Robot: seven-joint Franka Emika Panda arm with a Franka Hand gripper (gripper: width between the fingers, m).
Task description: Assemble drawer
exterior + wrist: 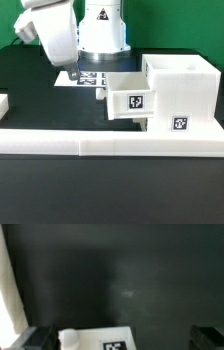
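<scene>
Gripper (118, 339): fingers spread wide, holding nothing, above the black table (40, 95)
Casing (183, 92): upright at the exterior view's right, against the white rail (110, 148)
Small box (130, 97): touching the casing's side, tag facing the camera
Marker board (88, 77): behind the box

White casing (180, 95) upright on table; small tagged box (131, 98) partly inserted.

I see smooth matt white plastic on the casing (180, 95) and small box (128, 98), over a matt black table (40, 90)
</scene>
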